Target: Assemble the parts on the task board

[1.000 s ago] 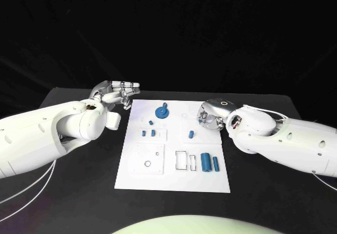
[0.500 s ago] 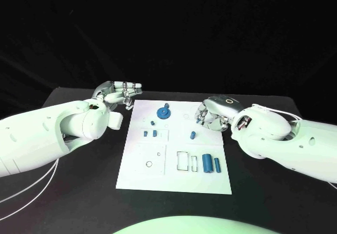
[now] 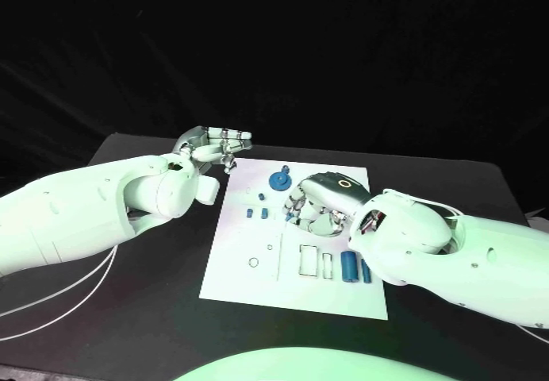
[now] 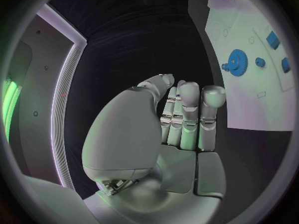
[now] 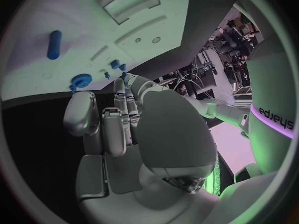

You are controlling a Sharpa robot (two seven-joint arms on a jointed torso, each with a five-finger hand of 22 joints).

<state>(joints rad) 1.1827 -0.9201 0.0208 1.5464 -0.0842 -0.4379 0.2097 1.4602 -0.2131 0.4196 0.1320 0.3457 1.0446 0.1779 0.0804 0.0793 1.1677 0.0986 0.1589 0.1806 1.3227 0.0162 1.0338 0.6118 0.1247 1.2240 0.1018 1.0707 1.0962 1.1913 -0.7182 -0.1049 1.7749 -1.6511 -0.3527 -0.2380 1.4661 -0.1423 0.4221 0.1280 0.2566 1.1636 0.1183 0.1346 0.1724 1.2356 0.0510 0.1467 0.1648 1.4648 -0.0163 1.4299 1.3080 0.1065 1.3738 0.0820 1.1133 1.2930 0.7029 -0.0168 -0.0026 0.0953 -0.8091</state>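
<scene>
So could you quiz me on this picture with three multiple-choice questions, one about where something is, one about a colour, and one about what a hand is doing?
1. Where is the right hand?
A. over the white task board
B. off the table's near edge
C. resting on the left arm

2. What colour is the gear-shaped part?
A. red
B. blue
C. yellow

3. What does the left hand hold?
A. the gear-shaped part
B. a long cylinder
C. nothing

Answers:
1. A, the head view shows it above the board's middle.
2. B, it is blue like the other small parts.
3. C, its wrist view shows nothing between the fingers, and it sits beside the board's far left corner.
</scene>
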